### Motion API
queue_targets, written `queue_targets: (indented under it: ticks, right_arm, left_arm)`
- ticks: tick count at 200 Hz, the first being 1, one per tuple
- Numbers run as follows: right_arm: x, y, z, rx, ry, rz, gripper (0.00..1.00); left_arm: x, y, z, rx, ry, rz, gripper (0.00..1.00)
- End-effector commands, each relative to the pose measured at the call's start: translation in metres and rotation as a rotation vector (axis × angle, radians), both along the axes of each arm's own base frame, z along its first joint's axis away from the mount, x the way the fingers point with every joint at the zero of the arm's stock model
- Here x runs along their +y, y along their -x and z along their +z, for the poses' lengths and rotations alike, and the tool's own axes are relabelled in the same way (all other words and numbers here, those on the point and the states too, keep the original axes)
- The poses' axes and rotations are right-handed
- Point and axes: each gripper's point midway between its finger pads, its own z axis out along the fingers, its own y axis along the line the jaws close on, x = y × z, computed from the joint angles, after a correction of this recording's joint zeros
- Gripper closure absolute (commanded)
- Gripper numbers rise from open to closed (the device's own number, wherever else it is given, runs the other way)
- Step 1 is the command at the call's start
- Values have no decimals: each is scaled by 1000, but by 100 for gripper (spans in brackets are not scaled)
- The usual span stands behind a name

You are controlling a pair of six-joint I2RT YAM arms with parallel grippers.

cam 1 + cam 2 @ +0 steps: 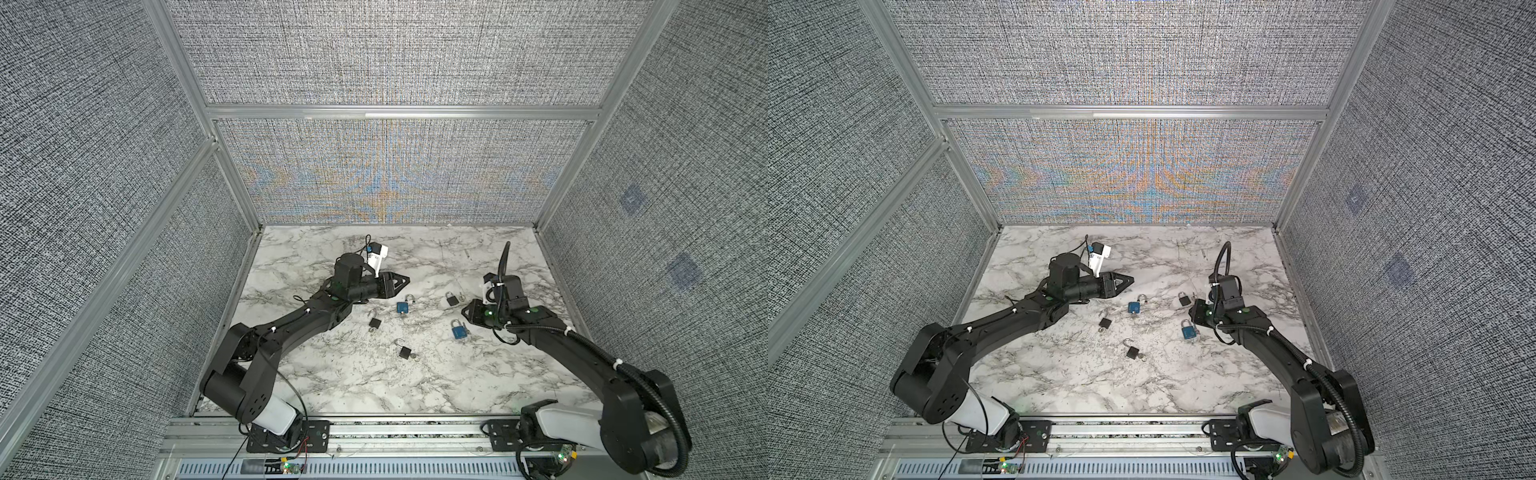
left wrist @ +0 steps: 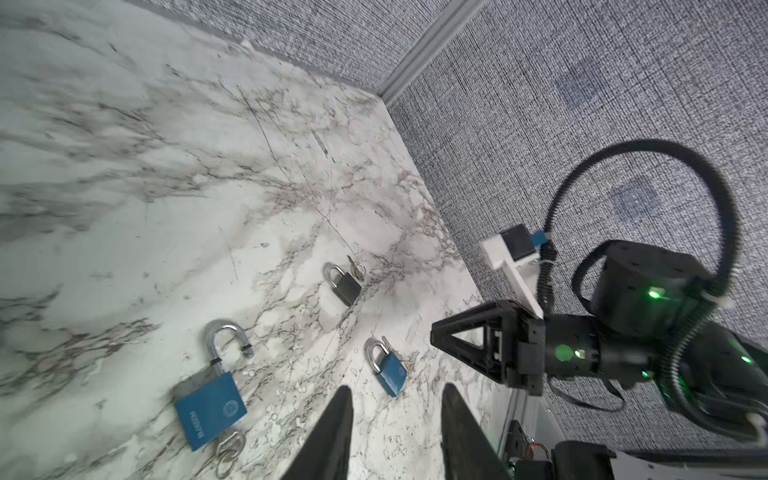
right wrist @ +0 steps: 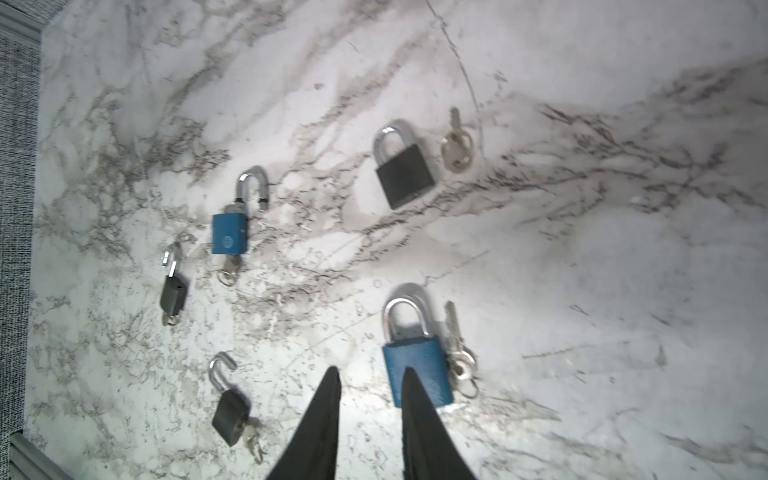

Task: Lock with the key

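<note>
Several padlocks lie on the marble table [image 1: 332, 382]. A blue padlock [image 1: 402, 306] [image 3: 229, 232] has its shackle open and a key [image 3: 230, 270] in its base. A shut blue padlock [image 1: 458, 330] [image 3: 432, 365] lies with loose keys [image 3: 459, 357] beside it. A shut grey padlock [image 1: 451, 299] [image 3: 405, 174] has a key [image 3: 456, 145] next to it. My right gripper [image 1: 466, 309] [image 3: 370, 372] hovers open and empty just beside the shut blue padlock. My left gripper [image 1: 405, 280] [image 2: 397, 392] stands open and empty above the table, beyond the open blue padlock [image 2: 210, 409].
Two small dark padlocks [image 1: 375, 323] [image 1: 404, 351] lie open nearer the front, each with a key in its base. Grey fabric walls with aluminium rails [image 1: 399, 112] enclose the table on three sides. The right arm's cable loop [image 2: 706, 174] shows in the left wrist view.
</note>
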Motion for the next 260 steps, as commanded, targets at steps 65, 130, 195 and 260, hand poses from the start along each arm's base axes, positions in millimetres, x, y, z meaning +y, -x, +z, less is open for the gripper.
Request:
queue_targets:
  ticks: [65, 130, 195, 260]
  right_arm:
    - [120, -31, 35, -117, 130, 119, 72]
    - [171, -43, -21, -6, 179, 121, 58]
    - [173, -48, -55, 71, 251, 80, 53]
    - [164, -55, -67, 95, 345, 30, 52]
  left_arm:
    - [85, -19, -31, 47, -110, 253, 58]
    - [122, -7, -27, 50, -6, 286, 56]
    - [128, 3, -26, 49, 28, 271, 56]
    - [126, 4, -32, 77, 58, 250, 55]
